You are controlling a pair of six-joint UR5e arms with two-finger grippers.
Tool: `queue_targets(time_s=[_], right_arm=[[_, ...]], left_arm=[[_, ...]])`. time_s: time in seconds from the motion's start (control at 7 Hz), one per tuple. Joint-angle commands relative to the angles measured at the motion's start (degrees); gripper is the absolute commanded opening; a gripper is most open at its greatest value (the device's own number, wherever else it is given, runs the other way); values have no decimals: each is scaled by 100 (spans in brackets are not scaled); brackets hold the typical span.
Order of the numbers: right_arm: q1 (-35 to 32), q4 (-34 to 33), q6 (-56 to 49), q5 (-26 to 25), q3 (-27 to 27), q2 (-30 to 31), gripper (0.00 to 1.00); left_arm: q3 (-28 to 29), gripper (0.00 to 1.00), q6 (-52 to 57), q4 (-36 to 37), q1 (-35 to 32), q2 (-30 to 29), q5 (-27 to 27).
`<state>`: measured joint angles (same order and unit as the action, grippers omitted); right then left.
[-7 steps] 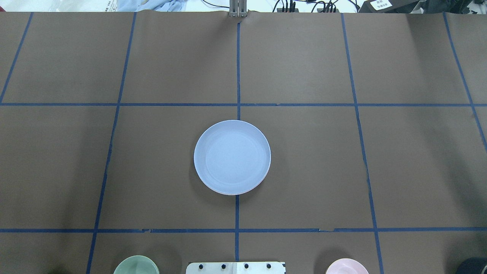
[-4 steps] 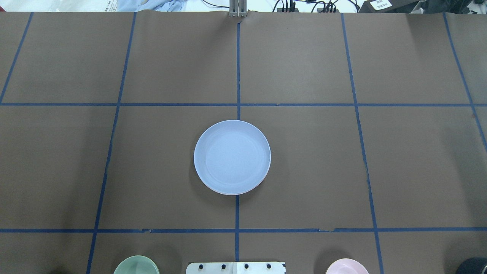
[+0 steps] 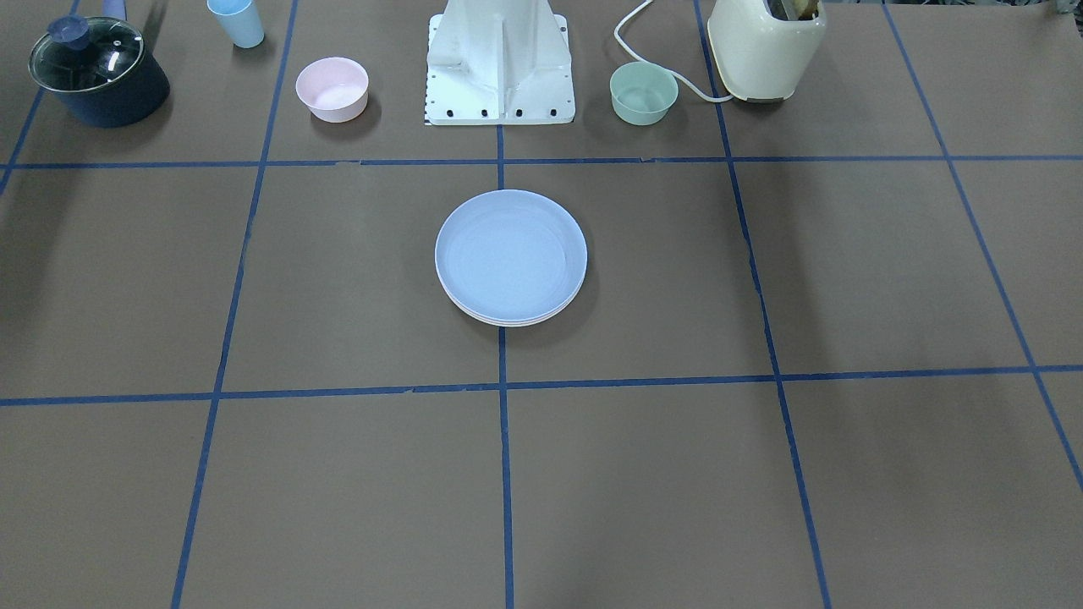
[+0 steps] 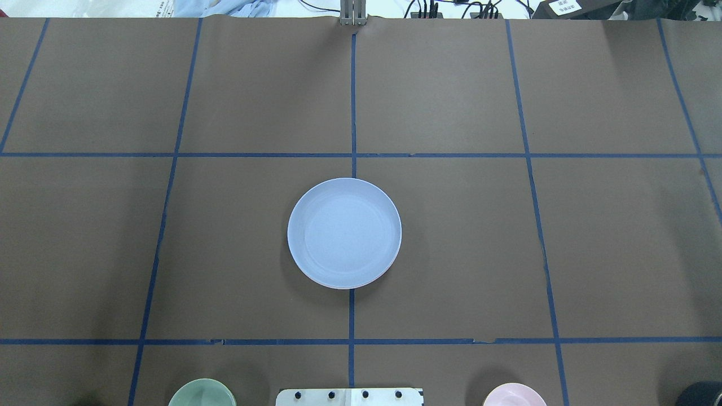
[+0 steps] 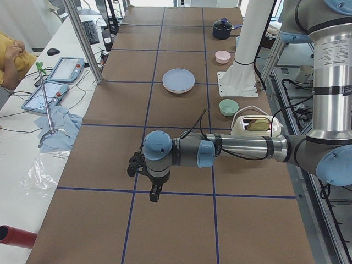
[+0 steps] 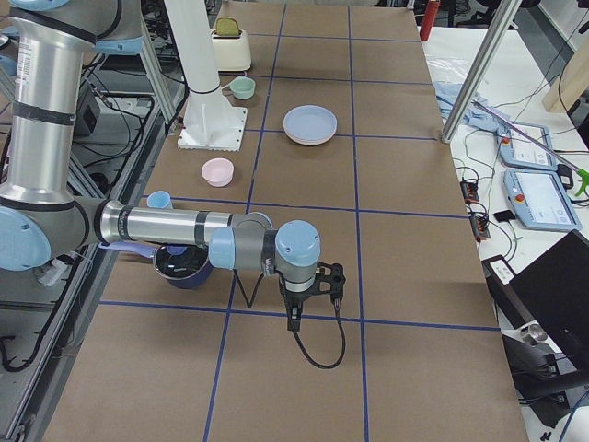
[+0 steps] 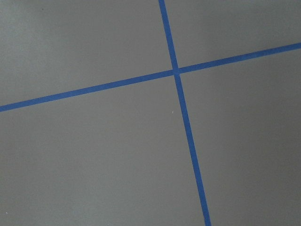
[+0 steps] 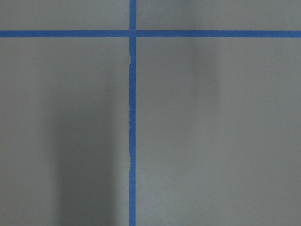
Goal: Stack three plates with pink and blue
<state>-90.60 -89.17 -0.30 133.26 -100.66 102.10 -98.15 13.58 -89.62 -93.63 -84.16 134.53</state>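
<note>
The white pedestal (image 3: 499,63) of the robot stood at the back edge of the brown surface (image 4: 451,254). Straight out in front of the pedestal, on the centre tape line (image 4: 353,101), lay the stack (image 3: 510,320) of plates. The blue plate (image 3: 510,254) sat on top, level and squarely over the others. Under it, only thin paler rims showed at the edge away from the pedestal, too slim to tell their colours for certain. Nothing touched the stack.

Just beside the pedestal on the robot's right sat the small pink bowl (image 3: 332,89). Farther out on that side stood a light blue cup (image 3: 236,21) and a dark pot (image 3: 97,72) with a glass lid. Just beside the pedestal on the robot's left sat the mint-green bowl (image 3: 644,93), with a cream toaster (image 3: 766,46) beyond it.

Both arms reached well away from the pedestal, one toward each end of the surface. The left pincer (image 5: 154,197) hung pointing down over a tape crossing, above the surface. The right pincer (image 6: 294,320) hung the same way at the opposite end. Neither had anything visible in it, but I cannot tell from these side views whether either was spread or closed. Each wrist camera showed only bare surface and blue tape.
</note>
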Motion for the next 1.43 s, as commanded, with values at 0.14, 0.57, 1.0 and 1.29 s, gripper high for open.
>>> queue_targets(time_s=[0.14, 0.57, 1.0, 1.29], right_arm=[[-2, 13, -14, -10, -6, -6, 100], [-2, 374, -14, -10, 55, 55, 100], [-2, 374, -14, -10, 55, 55, 100], [-2, 374, -14, -10, 55, 55, 100]], left_arm=[[-29, 100, -14, 6, 3, 40, -6], [-29, 100, -14, 6, 3, 32, -6], [-12, 100, -14, 6, 3, 40, -6], [6, 100, -14, 6, 3, 40, -15]])
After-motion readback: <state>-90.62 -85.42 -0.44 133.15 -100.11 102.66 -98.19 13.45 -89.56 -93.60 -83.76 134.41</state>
